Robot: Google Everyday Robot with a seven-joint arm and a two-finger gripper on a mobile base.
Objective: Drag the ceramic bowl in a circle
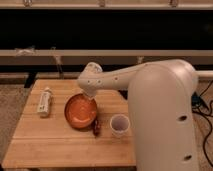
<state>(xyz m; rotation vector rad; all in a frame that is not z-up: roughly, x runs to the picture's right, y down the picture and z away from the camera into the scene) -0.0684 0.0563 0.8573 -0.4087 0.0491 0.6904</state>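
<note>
The ceramic bowl (80, 111) is a wide, shallow orange-red dish near the middle of the wooden table (45, 142). My gripper (90, 97) hangs from the white arm and reaches down at the bowl's far right rim. The fingers are hidden behind the wrist and the rim.
A small white cup (119, 124) stands right of the bowl. A dark reddish object (96, 128) lies between bowl and cup. A white bottle-like object (45, 102) lies at the table's left. My large white arm body (165, 120) covers the table's right side. A black shelf runs behind.
</note>
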